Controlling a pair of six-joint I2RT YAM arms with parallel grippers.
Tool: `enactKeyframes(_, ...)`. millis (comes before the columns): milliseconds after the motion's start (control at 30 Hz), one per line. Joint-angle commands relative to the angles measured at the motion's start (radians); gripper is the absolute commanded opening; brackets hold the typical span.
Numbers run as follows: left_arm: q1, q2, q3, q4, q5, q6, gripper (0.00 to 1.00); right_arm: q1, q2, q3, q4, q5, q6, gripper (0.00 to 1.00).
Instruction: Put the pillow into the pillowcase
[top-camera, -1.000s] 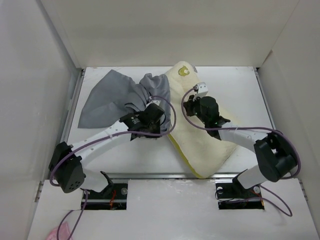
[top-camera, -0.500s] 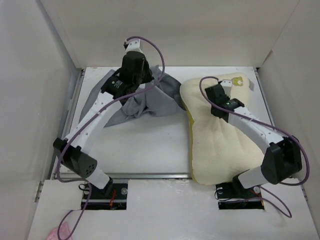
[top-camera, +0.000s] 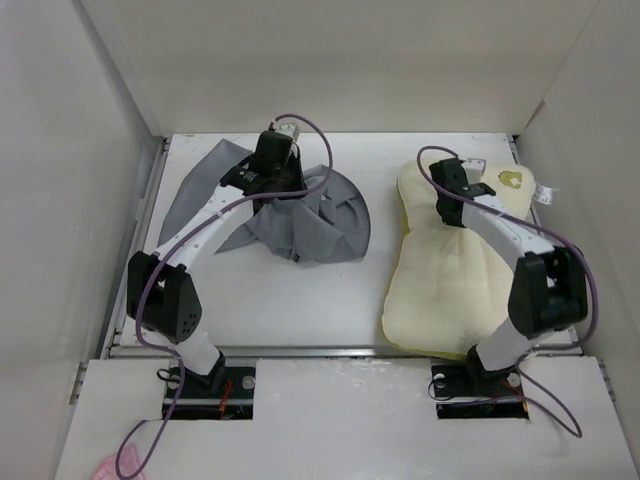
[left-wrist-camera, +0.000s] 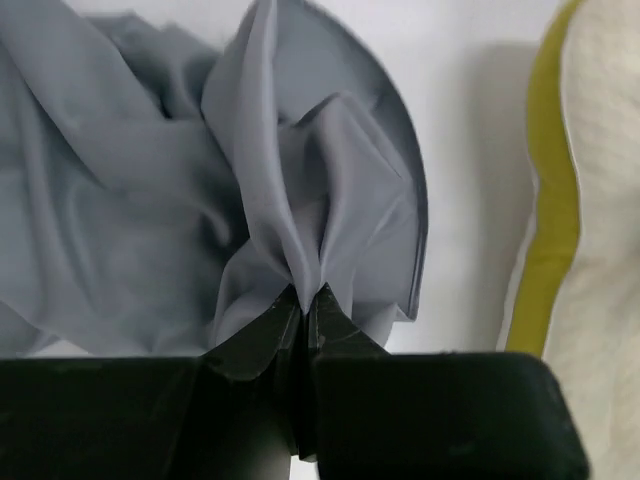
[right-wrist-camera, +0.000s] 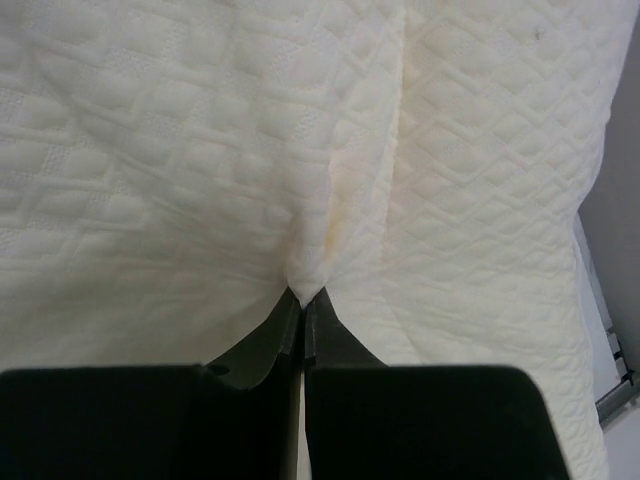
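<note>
Lying at the right of the desk (top-camera: 300, 300), quilted cream pillow (top-camera: 450, 290), yellow-edged, right fingers (right-wrist-camera: 262, 345) pinched tight on its fold; crumpled grey pillowcase (top-camera: 310, 225) far left, left fingers (left-wrist-camera: 258, 345) clamped on a ridge

Between the pillowcase (top-camera: 320, 215) and the pillow (top-camera: 450, 290) there is a bare strip of table (top-camera: 360, 270), where a claw could pass from the near edge up to the back wall (top-camera: 340, 80). The table before the pillowcase is bare also. The pillow lies close to the right wall (top-camera: 585, 150), so there is little room on that side. My left gripper (left-wrist-camera: 305, 298) is pinched on a pillowcase fold and my right gripper (right-wrist-camera: 303, 297) on a pillow fold.
</note>
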Motion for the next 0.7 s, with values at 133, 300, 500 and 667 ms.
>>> enactKeyframes(133, -0.014, -0.096, -0.141, 0.008, 0.045, 0.014, 0.00, 0.079, 0.017, 0.002, 0.164, 0.052, -0.108, 0.00)
enactKeyframes(300, -0.014, -0.084, -0.118, -0.016, 0.002, 0.004, 0.00, 0.220, -0.216, -0.090, 0.206, -0.129, -0.181, 0.00)
enactKeyframes(500, -0.014, -0.106, -0.082, -0.016, 0.002, -0.015, 0.00, 0.477, -0.209, -0.136, 0.122, -0.157, -0.145, 0.00)
enactKeyframes(667, -0.014, -0.145, -0.082, -0.016, -0.022, -0.033, 0.00, 0.558, -0.105, -0.136, 0.099, -0.122, -0.068, 0.00)
